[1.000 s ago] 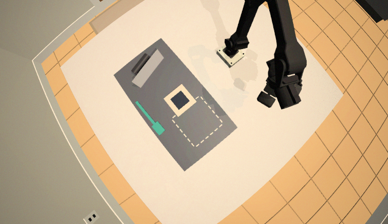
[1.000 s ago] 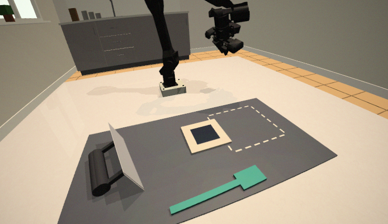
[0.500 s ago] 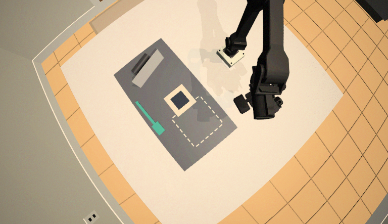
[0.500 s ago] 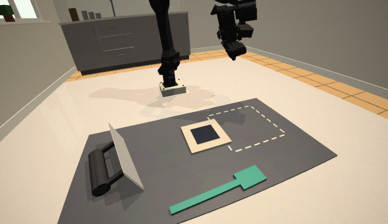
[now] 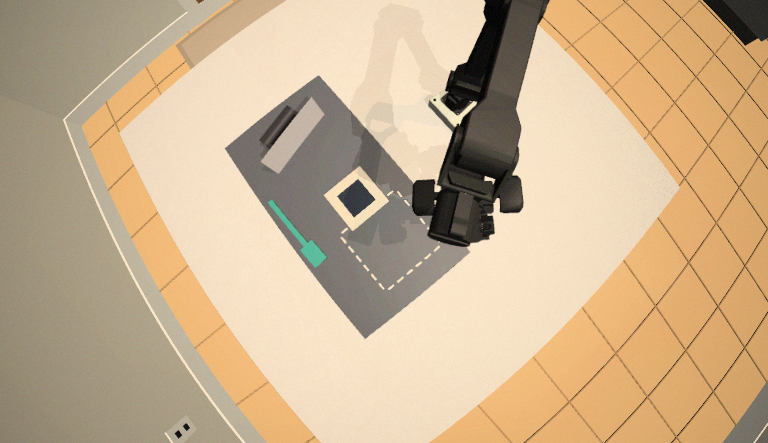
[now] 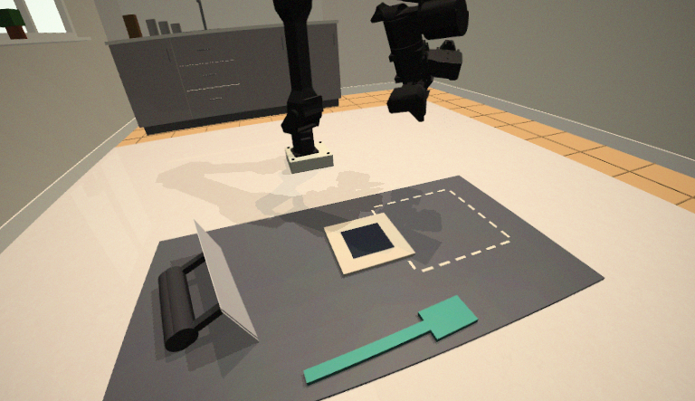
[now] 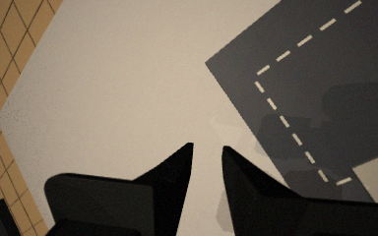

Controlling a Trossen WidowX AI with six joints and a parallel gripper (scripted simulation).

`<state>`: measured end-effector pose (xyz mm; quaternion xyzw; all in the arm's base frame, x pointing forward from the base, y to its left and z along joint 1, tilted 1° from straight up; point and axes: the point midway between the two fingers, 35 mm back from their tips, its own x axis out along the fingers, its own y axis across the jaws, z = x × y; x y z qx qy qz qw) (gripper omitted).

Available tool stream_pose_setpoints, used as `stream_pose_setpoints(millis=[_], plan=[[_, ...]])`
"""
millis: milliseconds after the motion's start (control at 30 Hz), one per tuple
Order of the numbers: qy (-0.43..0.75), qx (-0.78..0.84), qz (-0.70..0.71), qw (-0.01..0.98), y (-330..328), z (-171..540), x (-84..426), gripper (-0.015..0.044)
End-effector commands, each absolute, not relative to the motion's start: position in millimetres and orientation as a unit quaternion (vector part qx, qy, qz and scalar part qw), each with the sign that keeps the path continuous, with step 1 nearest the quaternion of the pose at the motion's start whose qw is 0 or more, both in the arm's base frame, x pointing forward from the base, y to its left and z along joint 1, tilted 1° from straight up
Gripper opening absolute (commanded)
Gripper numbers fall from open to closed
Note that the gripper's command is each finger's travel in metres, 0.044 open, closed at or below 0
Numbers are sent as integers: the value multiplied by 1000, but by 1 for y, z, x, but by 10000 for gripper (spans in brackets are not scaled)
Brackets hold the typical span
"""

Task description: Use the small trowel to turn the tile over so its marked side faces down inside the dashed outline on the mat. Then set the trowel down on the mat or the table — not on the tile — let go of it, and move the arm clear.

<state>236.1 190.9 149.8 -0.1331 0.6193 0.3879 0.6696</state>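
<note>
Beyond the pale counter (image 5: 543,313) (image 6: 102,196) (image 7: 123,74), grey walls and an orange tiled floor (image 5: 600,325) (image 6: 630,163) (image 7: 20,29) enclose the work area, with a grey cabinet (image 6: 245,79) along the back in the exterior view. The dark grey mat (image 5: 362,302) (image 6: 287,304) (image 7: 236,64) lies on the counter, the dashed outline (image 5: 386,289) (image 6: 481,250) (image 7: 304,40) drawn toward one end.

The black arm (image 5: 492,127) (image 6: 299,53) reaches out from its base, its fingers raised above the counter just beside the mat's outlined end. They stand partly open, a narrow gap between their tips, and grip nothing.

At the mat's other end stands a pale upright plate (image 5: 294,135) (image 6: 225,283) with a dark roller-like handle (image 5: 278,126) (image 6: 176,307). The tile (image 5: 334,195) (image 6: 353,263) lies flat with its dark marked square up, mostly outside the outline, its corner by the outline's open side. The green spatula (image 5: 313,253) (image 6: 448,318) rests along the mat's long edge, apart from the tile.

The step in hand appears to be the approach to the trowel; the turning is not yet begun. The next move probably calls for crossing over the tile, opening the fingers wider and lowering them astride the upright trowel's dark handle.
</note>
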Motion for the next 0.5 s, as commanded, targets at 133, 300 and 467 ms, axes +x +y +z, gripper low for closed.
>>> stream_pose_setpoints(millis=[133, 300, 467], plan=[[650, -65, 286, 701, 154, 148, 274, 100], [662, -20, 221, 716, 126, 147, 296, 100], [670, 24, 157, 725, 97, 146, 314, 100]])
